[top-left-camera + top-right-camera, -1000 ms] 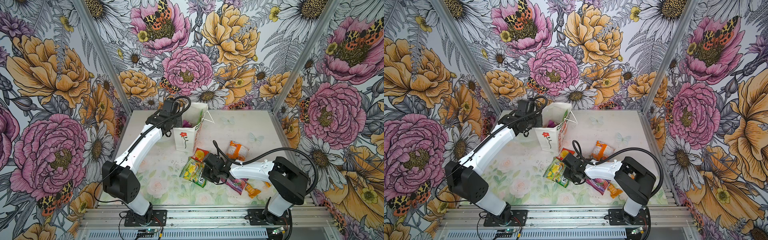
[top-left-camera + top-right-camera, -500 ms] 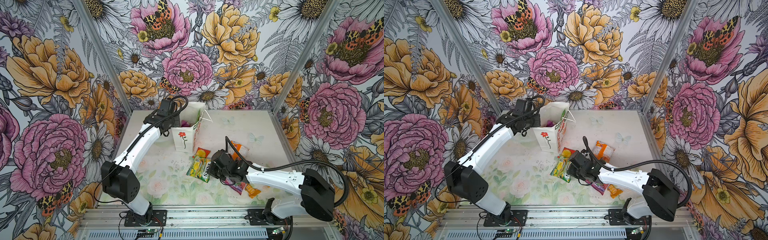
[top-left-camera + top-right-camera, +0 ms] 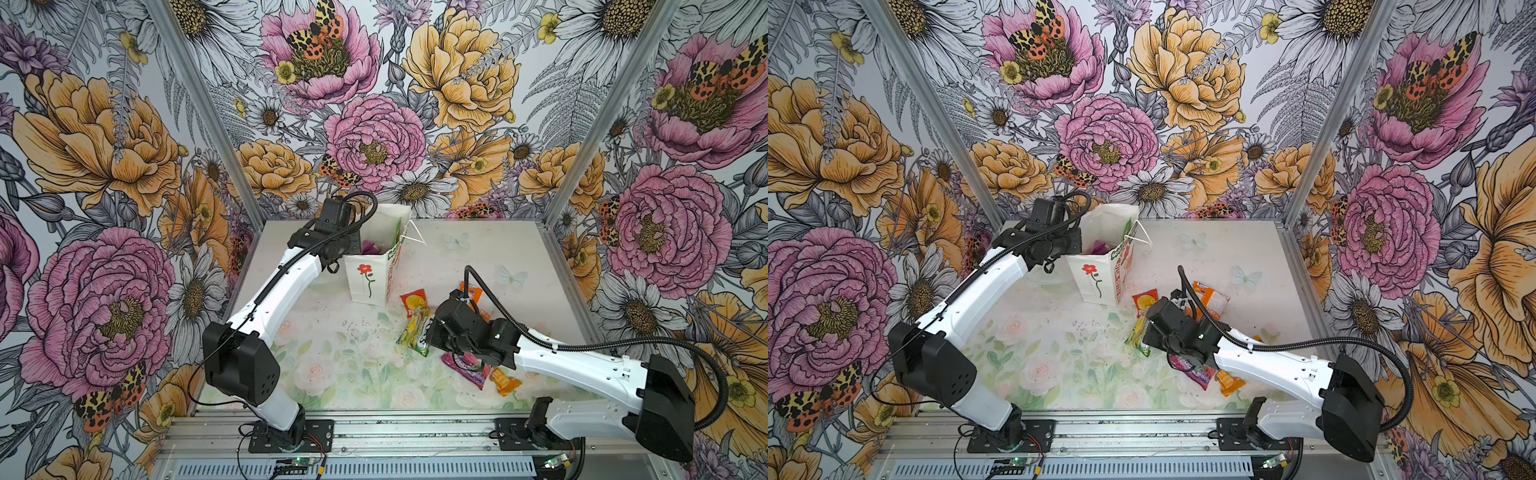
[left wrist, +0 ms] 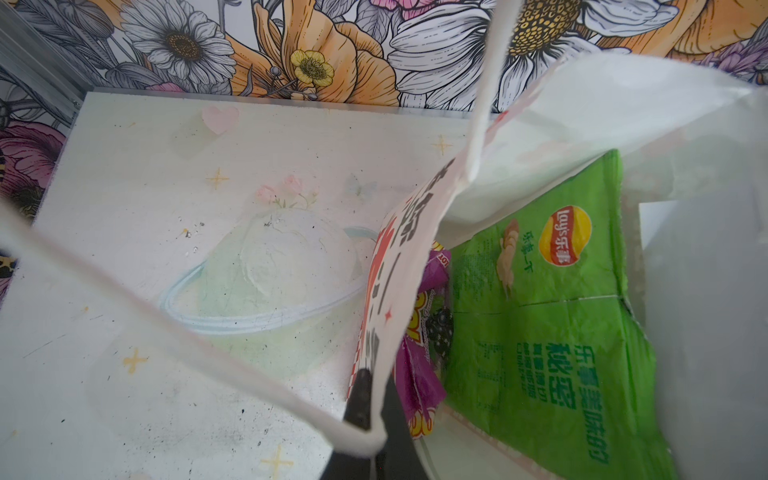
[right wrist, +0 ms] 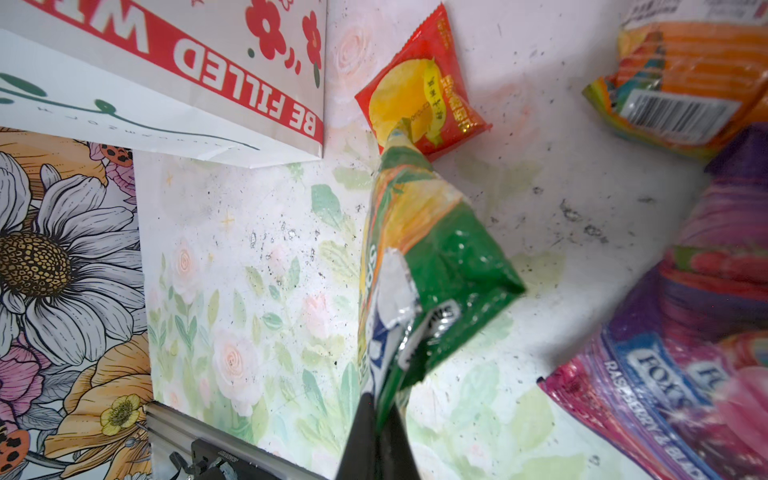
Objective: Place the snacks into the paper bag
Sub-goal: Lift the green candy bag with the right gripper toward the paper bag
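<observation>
The paper bag (image 3: 370, 274) (image 3: 1096, 278) stands upright at the back of the table. My left gripper (image 4: 374, 399) (image 3: 353, 249) is shut on the bag's side wall at the rim, beside a white cord handle (image 4: 232, 353). Inside the bag lie a bright green packet (image 4: 552, 311) and a purple grape packet (image 4: 419, 361). My right gripper (image 5: 380, 415) (image 3: 429, 337) is shut on the green-yellow packet (image 5: 419, 249) (image 3: 415, 332) (image 3: 1137, 336), which hangs tilted above the table, in front of the bag and to its right.
A small red sachet (image 3: 413, 300) (image 5: 419, 99) lies just right of the bag's base. An orange packet (image 3: 473, 291) (image 5: 681, 83) lies behind my right wrist. A purple FOX'S packet (image 3: 465, 365) (image 5: 685, 353) and a small orange wrapper (image 3: 505, 380) lie under the right arm.
My right gripper has shut on the green-yellow packet, raised it off the table and carried it a little to the right. The left gripper has stayed on the bag.
</observation>
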